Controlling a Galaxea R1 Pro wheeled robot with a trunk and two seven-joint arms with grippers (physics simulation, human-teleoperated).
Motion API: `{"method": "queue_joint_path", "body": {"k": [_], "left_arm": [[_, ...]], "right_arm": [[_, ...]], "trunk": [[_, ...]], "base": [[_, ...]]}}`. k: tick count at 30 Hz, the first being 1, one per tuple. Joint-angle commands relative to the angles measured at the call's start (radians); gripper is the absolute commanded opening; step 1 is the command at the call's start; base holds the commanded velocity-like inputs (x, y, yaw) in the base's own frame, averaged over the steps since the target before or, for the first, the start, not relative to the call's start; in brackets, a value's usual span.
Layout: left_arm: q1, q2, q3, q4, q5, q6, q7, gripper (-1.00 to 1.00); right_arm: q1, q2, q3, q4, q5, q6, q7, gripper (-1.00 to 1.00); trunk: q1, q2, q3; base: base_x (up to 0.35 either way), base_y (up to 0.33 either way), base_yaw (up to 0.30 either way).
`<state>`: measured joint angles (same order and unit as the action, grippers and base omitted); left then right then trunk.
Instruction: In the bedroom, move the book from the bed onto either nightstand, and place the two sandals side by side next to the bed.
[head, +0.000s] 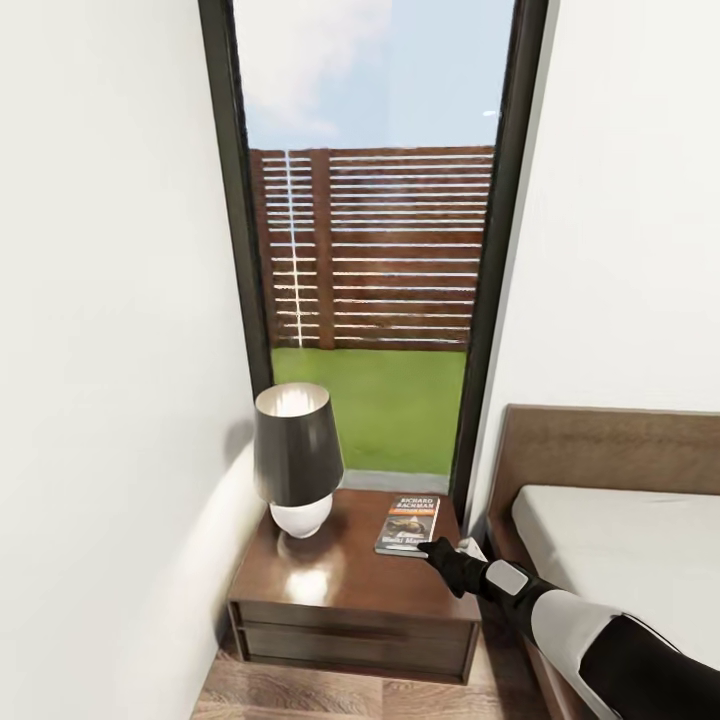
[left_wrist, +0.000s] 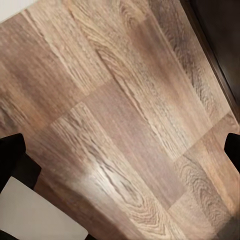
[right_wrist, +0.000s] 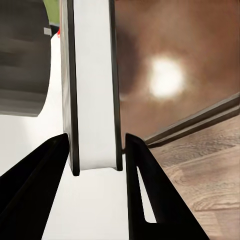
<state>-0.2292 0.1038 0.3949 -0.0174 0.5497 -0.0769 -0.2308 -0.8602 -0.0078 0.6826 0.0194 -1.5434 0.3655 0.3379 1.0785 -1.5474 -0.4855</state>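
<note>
Bedroom corner: book (head: 408, 524) held above the nightstand (head: 350, 585) by the window (head: 372, 240).
Right end effector (head: 432, 549) pinches the book's near edge, at 3 o'clock from the lamp (head: 294, 458); bed (head: 620, 540) further right. Left end effector (left_wrist: 120, 150) spread over plank floor (left_wrist: 125, 125).

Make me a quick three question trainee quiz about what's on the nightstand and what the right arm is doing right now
1. True or false: the book lies flat on the nightstand.
2. What stands on the nightstand on the side away from the bed? A) a vase B) a lamp C) a clock
3. Fill in: in the right wrist view, the right pincer has the ____ edge-on between its fingers.

Key: 1 false, it is held cover up above the glossy top. 2 B, a dark-shaded lamp with a white base. 3 book.
</note>
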Motion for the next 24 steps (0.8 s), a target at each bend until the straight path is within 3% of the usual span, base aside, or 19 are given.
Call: {"method": "queue_joint_path", "body": {"k": [1,24], "left_arm": [[-0.001,0.000,0.005,0.002,-0.001,-0.003,-0.005,1.00],[-0.001,0.000,0.005,0.002,-0.001,-0.003,-0.004,1.00]], "right_arm": [[-0.001,0.000,0.008,0.002,-0.009,0.005,0.006,-1.00],[0.000,0.002,0.007,0.002,-0.008,0.006,0.006,-1.00]], "trunk": [[0.000,-0.001,-0.001],[0.000,-0.001,-0.001]], "base": [[0.112,0.000,0.000],[0.112,0.000,0.000]]}}
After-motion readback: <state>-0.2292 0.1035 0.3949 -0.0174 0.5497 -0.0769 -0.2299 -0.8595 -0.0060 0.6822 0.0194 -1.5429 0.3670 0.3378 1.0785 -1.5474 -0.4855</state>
